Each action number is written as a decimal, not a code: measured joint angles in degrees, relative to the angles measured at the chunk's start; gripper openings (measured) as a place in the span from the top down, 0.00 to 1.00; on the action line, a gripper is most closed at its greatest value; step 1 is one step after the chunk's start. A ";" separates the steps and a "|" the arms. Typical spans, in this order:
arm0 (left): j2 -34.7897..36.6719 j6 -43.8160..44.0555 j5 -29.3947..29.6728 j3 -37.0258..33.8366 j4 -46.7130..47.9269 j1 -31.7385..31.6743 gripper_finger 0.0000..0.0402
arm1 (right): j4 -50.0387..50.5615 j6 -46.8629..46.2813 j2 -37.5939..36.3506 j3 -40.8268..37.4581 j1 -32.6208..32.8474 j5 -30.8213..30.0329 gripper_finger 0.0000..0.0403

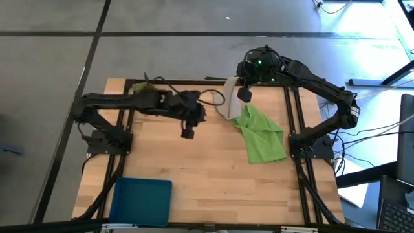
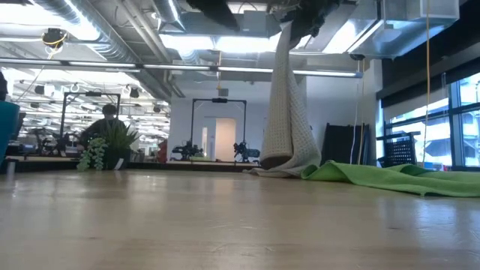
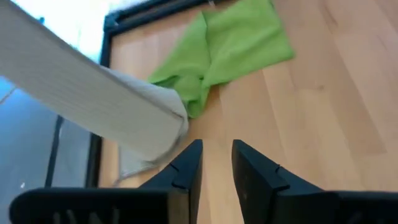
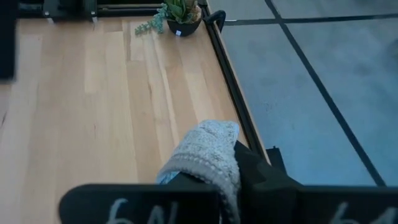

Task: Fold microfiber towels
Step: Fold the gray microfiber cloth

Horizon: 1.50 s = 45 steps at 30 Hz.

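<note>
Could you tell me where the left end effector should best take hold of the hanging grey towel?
Judging by its pose, at a lower corner: the grey towel hangs from the right end effector, its bottom bunched on the table. The left end effector could come in level from its own side.

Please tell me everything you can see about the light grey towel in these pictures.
The light grey microfiber towel, soft with a fine ribbed weave, hangs lifted near the table's far edge. The right hand is shut on its upper end. It falls in a long narrow drape; its lower end rests bunched on the light wooden table, touching the crumpled lime green microfiber towel beside it.
</note>
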<state>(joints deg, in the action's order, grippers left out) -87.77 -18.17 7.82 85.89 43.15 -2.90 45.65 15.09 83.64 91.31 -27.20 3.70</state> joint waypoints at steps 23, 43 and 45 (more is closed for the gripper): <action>5.49 25.35 11.29 -18.97 -15.86 6.85 0.82 | 0.54 -2.31 -0.02 0.00 0.00 0.00 0.99; -10.16 61.88 18.84 -47.38 -83.57 9.81 0.82 | -1.77 -5.86 -0.07 0.00 0.00 0.52 0.99; -11.54 69.41 20.47 -47.37 -85.02 8.61 0.82 | -1.77 -6.05 -0.07 0.00 0.00 0.52 0.99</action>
<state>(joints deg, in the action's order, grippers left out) -99.31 51.24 28.30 38.52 -41.87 5.71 43.88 9.04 83.57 91.31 -27.20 4.23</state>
